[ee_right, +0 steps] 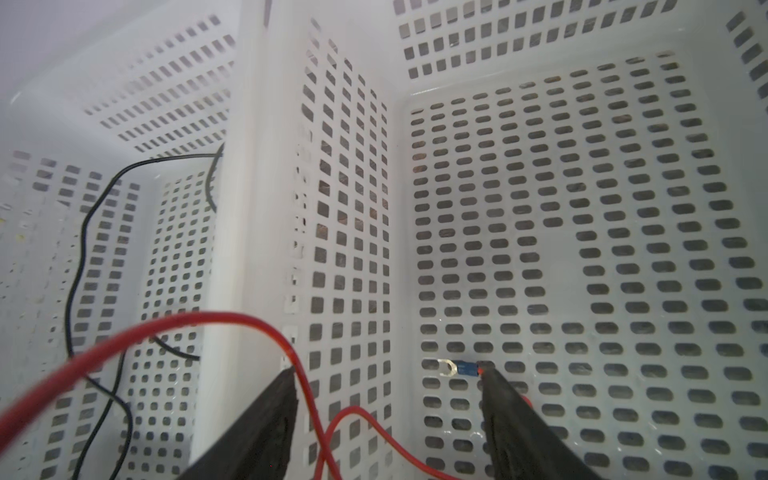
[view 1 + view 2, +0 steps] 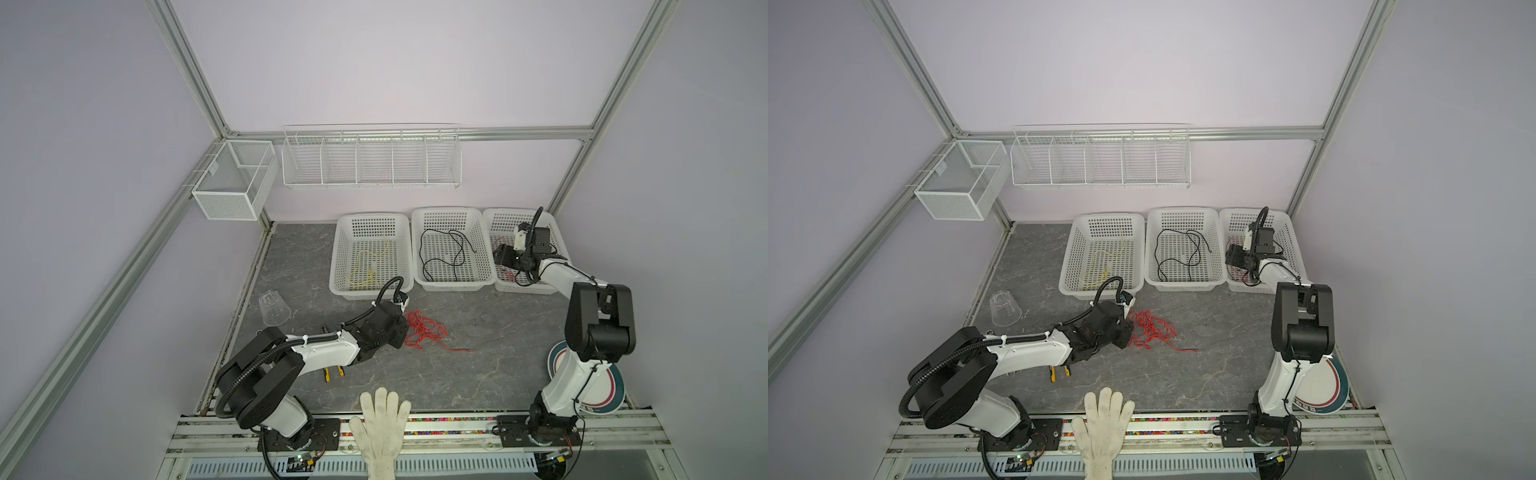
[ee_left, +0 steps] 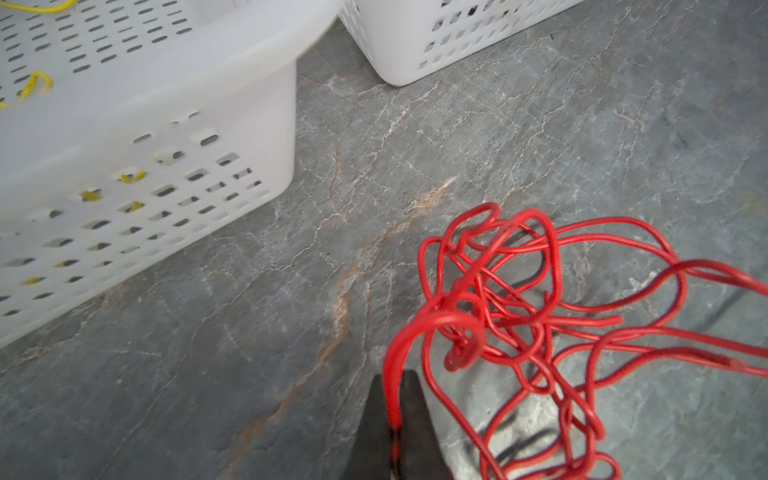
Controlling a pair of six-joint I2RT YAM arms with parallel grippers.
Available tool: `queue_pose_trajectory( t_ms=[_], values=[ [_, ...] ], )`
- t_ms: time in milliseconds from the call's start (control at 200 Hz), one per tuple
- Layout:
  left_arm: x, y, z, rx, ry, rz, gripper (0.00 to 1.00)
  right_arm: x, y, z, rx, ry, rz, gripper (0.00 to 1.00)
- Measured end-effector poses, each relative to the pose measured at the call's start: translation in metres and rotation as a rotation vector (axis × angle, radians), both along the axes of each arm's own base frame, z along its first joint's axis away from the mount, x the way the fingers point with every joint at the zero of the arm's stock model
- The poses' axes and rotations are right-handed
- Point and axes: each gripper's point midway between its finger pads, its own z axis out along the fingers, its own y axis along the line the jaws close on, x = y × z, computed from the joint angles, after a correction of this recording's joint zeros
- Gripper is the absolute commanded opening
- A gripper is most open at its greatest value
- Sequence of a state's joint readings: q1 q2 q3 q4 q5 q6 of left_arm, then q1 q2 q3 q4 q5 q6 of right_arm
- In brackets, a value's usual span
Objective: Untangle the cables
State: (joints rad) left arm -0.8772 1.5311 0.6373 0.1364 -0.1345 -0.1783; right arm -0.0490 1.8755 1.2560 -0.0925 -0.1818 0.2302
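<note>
Left claw [image 3: 392, 399], pinching the red cable [image 3: 440, 319], should lift slowly; right claw [image 1: 390, 378], at two o'clock, hangs spread.

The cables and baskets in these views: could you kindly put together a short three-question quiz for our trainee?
1. True or false: the black cable lies in the middle basket.
2. What does the left gripper pinch? A) pliers B) red cable C) white glove
3. Fill in: the right gripper stands ___ over the right basket.
Key: 1 true; 2 B; 3 open.
</note>
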Motion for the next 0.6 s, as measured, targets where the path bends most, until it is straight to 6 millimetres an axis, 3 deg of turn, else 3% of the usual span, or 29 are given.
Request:
queue_pose_trajectory(
  t_ms=[490, 600],
  values=[
    [-0.003, 0.01, 0.002, 0.002, -0.018, 0.017, 0.0, -0.007, 0.064, -0.001, 0.06, 0.018, 0.174, 0.72],
    [-0.004, 0.013, 0.002, 0.001, -0.022, 0.02, 0.0, -0.008, 0.071, -0.001, 0.058, 0.02, 0.182, 0.72]
  ],
)
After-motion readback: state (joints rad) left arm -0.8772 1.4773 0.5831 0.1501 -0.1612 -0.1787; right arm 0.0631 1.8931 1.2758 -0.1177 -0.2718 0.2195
